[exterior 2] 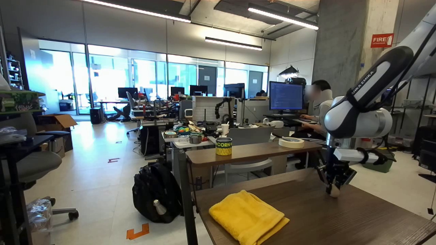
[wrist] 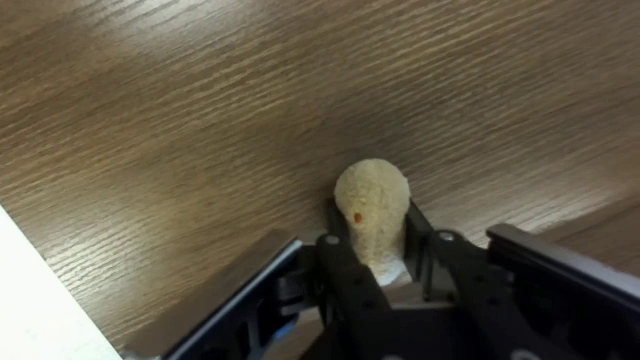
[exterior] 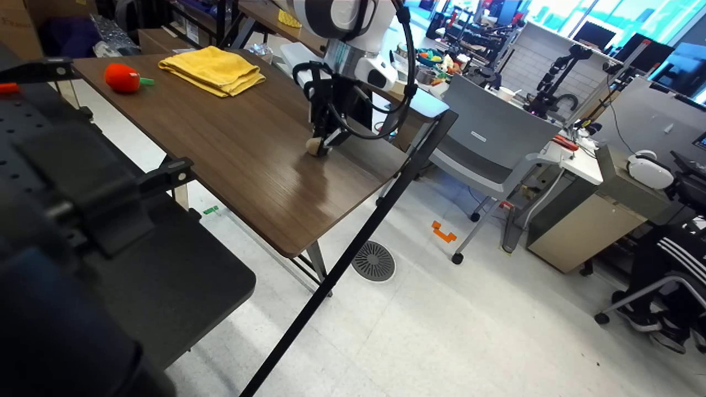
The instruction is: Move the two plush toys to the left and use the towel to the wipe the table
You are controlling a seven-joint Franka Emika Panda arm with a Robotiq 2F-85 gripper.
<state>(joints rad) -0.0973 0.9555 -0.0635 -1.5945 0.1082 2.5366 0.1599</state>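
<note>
One beige plush toy [wrist: 374,195] is in hand: the gripper [wrist: 376,217] stands narrow around it, a finger pressed to either flank, low over the dark brown table [exterior: 237,138], though whether the toy rests on the wood or is just clear of it I cannot tell. Its rounded end bulges past the fingertips, so a weak squeeze on that slope could let it pop free during a lift; fingers this low might also scrape the top if the arm dips. The yellow towel [exterior: 212,71] lies folded between it and the red-orange plush toy [exterior: 122,78], as an exterior view shows, so a low carry that way would likely drag or rumple the cloth. The red-orange one sits close to the table's edge and, being round, might roll off at a nudge. As for writing, the white arm [exterior 2: 357,121] reads "ANKA EMIKA" in an exterior view, its opening letters lost round the curve. Beyond the table, a yellow can [exterior 2: 223,147] on a raised brown board [exterior 2: 252,152] shows "CORN", and something before it may be turned out of sight; the label [exterior: 479,136] on a grey chair [exterior: 496,113] is too small to read. Farther off, a red sign [exterior 2: 382,40] on the pillar [exterior 2: 340,61] says "FIRE" above a line I cannot make out, and a cardboard box [exterior: 22,33] bears faint print that seems to begin "Fra".
</note>
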